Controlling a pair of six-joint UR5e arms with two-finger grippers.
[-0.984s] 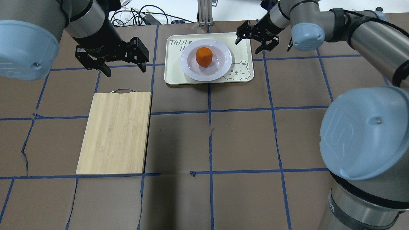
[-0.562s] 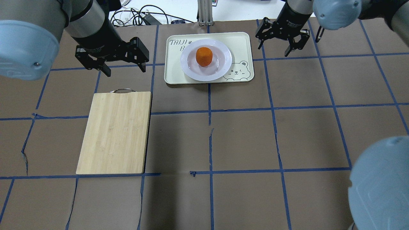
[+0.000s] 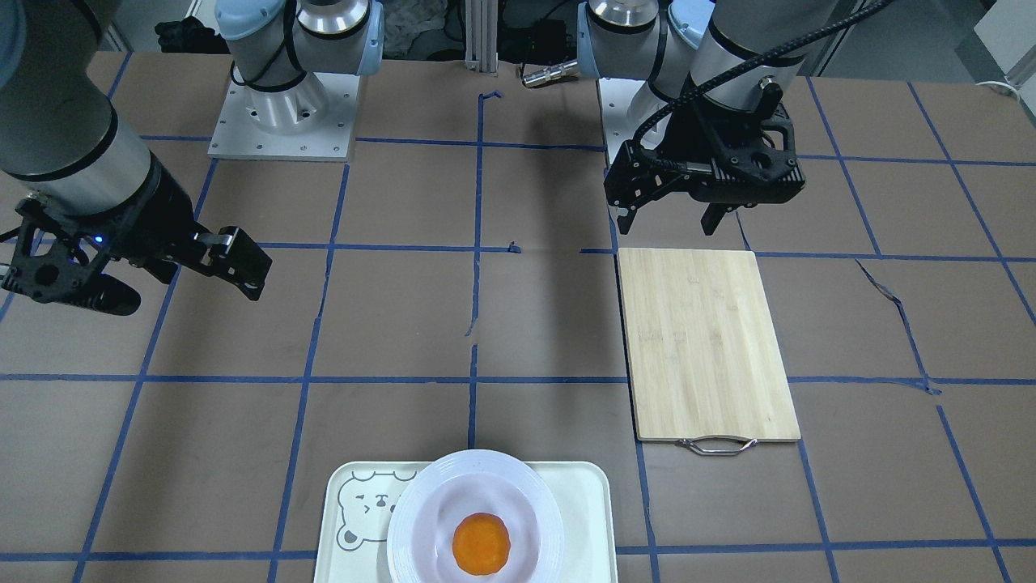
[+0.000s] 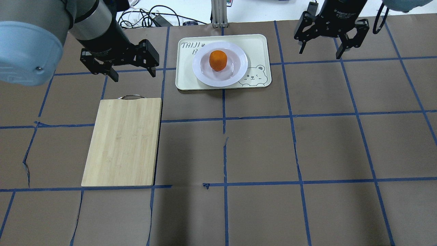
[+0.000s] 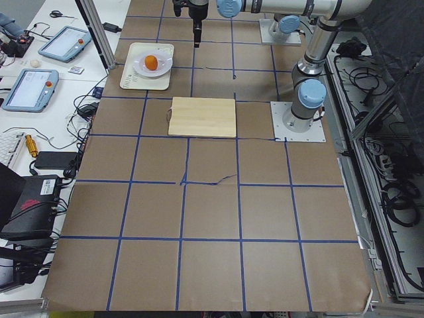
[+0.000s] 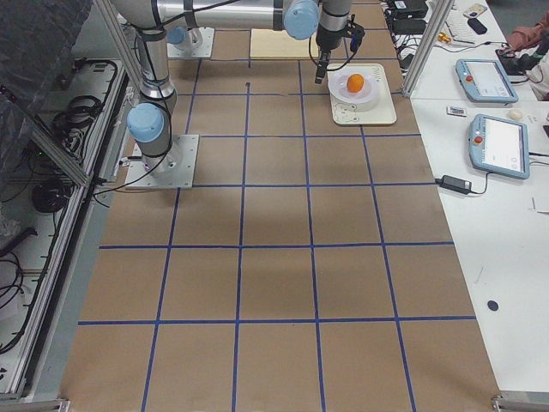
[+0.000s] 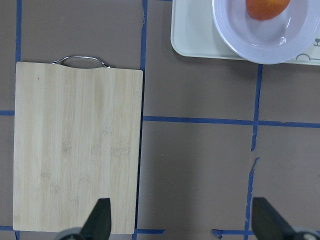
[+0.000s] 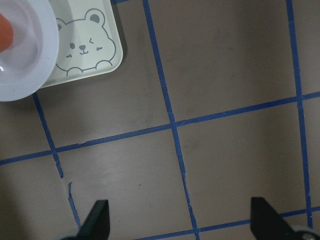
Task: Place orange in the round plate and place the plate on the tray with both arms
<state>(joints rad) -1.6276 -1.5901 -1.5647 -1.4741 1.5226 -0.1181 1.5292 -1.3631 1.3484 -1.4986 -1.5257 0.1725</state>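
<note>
Brown tabletop (image 4: 259, 150) under a grid of blue tape (image 4: 290, 116); cables (image 4: 153, 17) past its far edge. Left tool (image 4: 132, 74): fingers wide apart, nothing between them, raised off the surface, high above the board's right edge; off to the left of the tray (image 4: 259, 48), not touching it. From the left wrist camera: both fingertips at the bottom edge, one over the board's edge, the other over bare tabletop by a tape line. Right tool (image 4: 320, 53): fingers likewise spread, empty, up in the air over bare tabletop to the right of the tray and apart from it; from the right wrist camera, only tape lines and brown paper between the fingertips, with the tray corner and its grey bear (image 8: 85, 50) at the upper left. Outward from both: tray flat at the far middle of the tabletop, between the two tools; plate (image 4: 235, 73) on it, covering part of the printed lettering, its rim just beside the bear; orange (image 4: 218, 60) in the plate's sunken centre, touched by neither tool. Board flat on the left side of the tabletop, handle toward the far edge, apart from the tray.
</note>
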